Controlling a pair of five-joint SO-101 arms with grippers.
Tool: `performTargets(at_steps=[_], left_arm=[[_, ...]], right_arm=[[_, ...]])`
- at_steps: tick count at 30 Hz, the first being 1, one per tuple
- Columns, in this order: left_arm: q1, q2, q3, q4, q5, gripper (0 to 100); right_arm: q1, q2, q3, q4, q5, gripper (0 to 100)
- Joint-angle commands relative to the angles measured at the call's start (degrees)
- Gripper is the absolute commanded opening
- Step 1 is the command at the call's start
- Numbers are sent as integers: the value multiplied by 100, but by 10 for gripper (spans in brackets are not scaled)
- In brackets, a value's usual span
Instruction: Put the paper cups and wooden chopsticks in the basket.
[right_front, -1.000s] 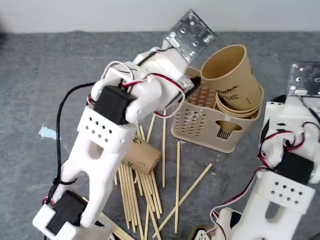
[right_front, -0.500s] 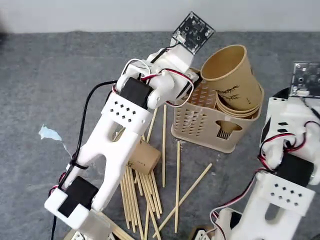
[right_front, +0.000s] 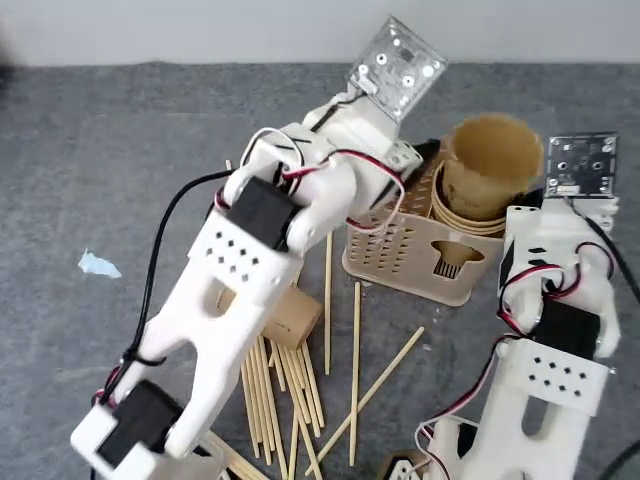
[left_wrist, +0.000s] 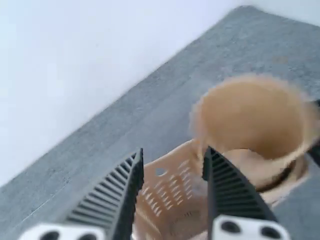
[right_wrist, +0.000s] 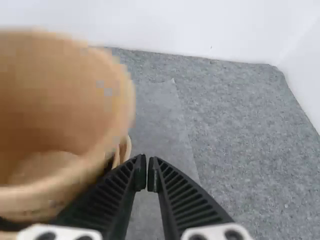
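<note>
The left gripper is about half open with nothing in it, right above the basket. The stack of paper cups stands in the basket just past its fingers. The right gripper is pressed together, holding nothing, just beside that stack. The wooden chopsticks and a loose cup lie on the table, well behind the left gripper.

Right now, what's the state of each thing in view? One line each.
left gripper: open, empty, by the basket.
right gripper: shut, empty, beside the cup stack.
basket: upright, holding cups.
paper cup stack: nested in the basket, mouths up.
loose paper cup: on its side on the table.
wooden chopsticks: scattered on the table, outside the basket.
</note>
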Motion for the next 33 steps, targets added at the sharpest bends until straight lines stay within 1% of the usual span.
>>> performTargets(at_steps=[1,4,9,11,15,18,21,26,29,32,33], left_arm=[[88,-404,-22,62,53,191],[53,-378,-22,149,44,191],[-316,-440,-66,510,26,191],[-466,-457,-101,835,-97,191],[-615,-668,-154,1820,-299,191],[-774,-1064,-154,2374,-308,191],[-1143,-1538,-154,2752,-396,191],[-1820,-1978,-66,3455,-1248,191],[-2171,-1978,92,3807,-1486,193],[-2655,-1978,532,3807,-1538,196],[-2831,-1978,681,3754,-1653,196]], right_arm=[[-48,-180,-44,-119,-9,39],[-4,-242,-44,-31,0,39],[347,-620,-70,110,0,39],[470,-875,-70,303,0,40],[488,-1411,-70,813,26,40],[470,-1745,-70,1200,273,40],[470,-2018,-70,1560,396,40],[470,-2352,-70,2193,615,40],[462,-2501,-70,2510,615,40],[92,-2615,-70,2923,721,40],[-92,-2615,-70,3125,800,40]])
